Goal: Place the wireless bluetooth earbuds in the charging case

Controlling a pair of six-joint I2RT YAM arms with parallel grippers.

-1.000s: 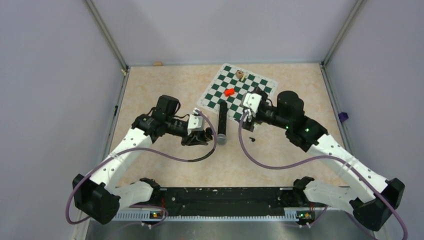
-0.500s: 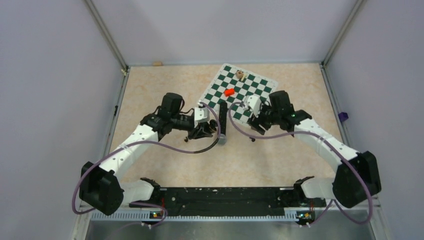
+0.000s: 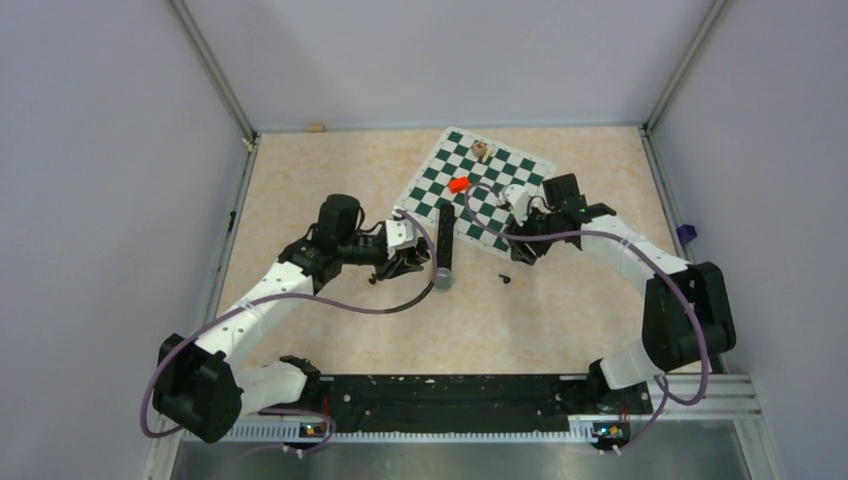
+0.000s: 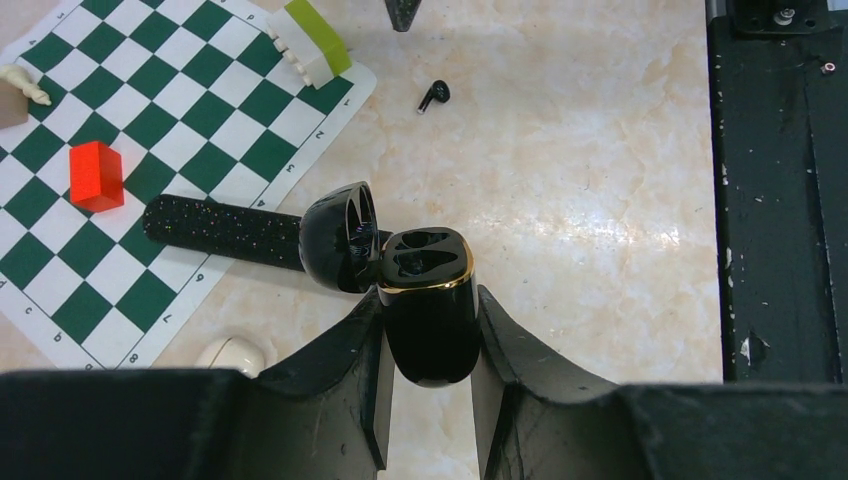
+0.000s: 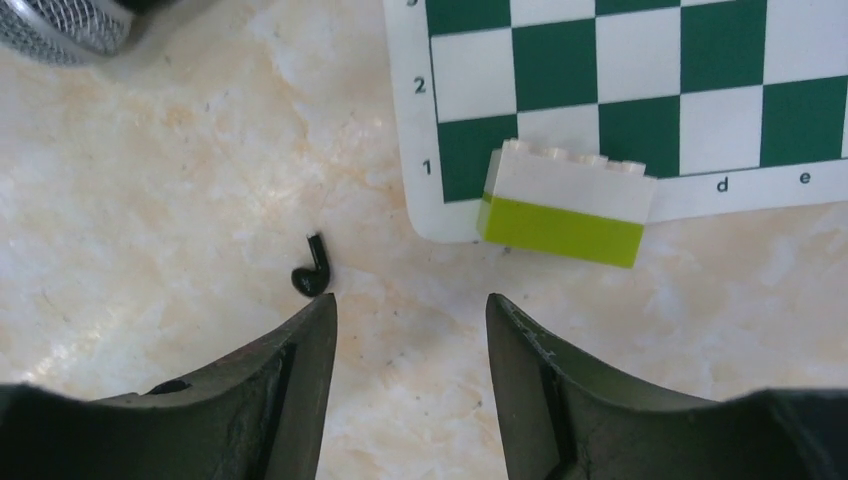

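Black earbud (image 5: 312,272): lying alone on the table (image 5: 150,180), just off the corner of the chessboard mat (image 5: 640,80) and near the yellow-green block (image 5: 565,205).
Right gripper (image 5: 408,305): low over the bud with its fingers parted and only table between them. The bud sits just outside one fingertip, not in the gap.
Your move: shift sideways toward the microphone (image 5: 60,25) until the bud is centred, then lower and close.
Grip point: aim for the rounded body, since the thin stem would likely slip or flick away.
Charging case (image 4: 430,335): lid swung open, both wells facing up.
Left gripper (image 4: 428,300): clenched on the case's lower body, so hold it level and bring the bud to it.
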